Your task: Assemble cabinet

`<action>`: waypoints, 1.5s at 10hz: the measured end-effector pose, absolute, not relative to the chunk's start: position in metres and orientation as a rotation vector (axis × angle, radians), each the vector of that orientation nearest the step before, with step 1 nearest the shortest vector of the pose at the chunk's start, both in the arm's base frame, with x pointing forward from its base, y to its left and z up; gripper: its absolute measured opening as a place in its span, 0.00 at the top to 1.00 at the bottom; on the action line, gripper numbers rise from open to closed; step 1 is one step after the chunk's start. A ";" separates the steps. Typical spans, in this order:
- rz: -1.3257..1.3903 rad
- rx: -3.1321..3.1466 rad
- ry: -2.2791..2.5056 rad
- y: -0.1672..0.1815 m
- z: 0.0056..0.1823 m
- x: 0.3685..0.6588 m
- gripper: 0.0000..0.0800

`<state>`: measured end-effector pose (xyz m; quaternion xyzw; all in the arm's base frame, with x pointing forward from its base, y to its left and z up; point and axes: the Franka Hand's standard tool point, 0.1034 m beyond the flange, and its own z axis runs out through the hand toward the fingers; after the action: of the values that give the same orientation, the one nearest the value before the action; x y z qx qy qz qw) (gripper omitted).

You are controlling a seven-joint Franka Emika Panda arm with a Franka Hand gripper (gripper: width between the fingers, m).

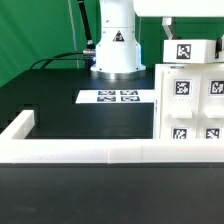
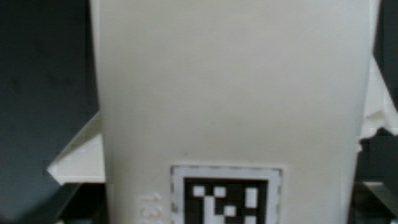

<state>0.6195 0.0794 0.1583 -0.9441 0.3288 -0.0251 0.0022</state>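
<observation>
Cabinet (image 1: 190,100) is standing at the exterior view's right, just behind the border rail (image 1: 90,152) and beside the marker board (image 1: 118,97). The gripper (image 1: 186,30) is hanging directly above the cabinet, and the work is held in its jaws. One long white panel (image 2: 222,100) is filling the wrist view lengthwise. The jaws are clamping it.

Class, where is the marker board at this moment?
In the exterior view, the marker board lies flat on the table, directly before the robot's base, with the cabinet at the exterior view's right of it.
</observation>
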 end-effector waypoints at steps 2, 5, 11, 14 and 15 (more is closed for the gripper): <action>-0.080 -2.875 1.218 0.080 0.158 0.620 0.30; -0.064 -2.658 1.605 0.081 0.158 0.620 0.30; -0.028 -2.304 2.047 0.081 0.157 0.620 0.30; -0.031 -2.029 2.273 0.080 0.157 0.621 0.30; -0.029 -1.875 2.370 0.080 0.156 0.618 0.30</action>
<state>0.6183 0.0802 0.1564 -0.6193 0.7828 -0.0097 0.0599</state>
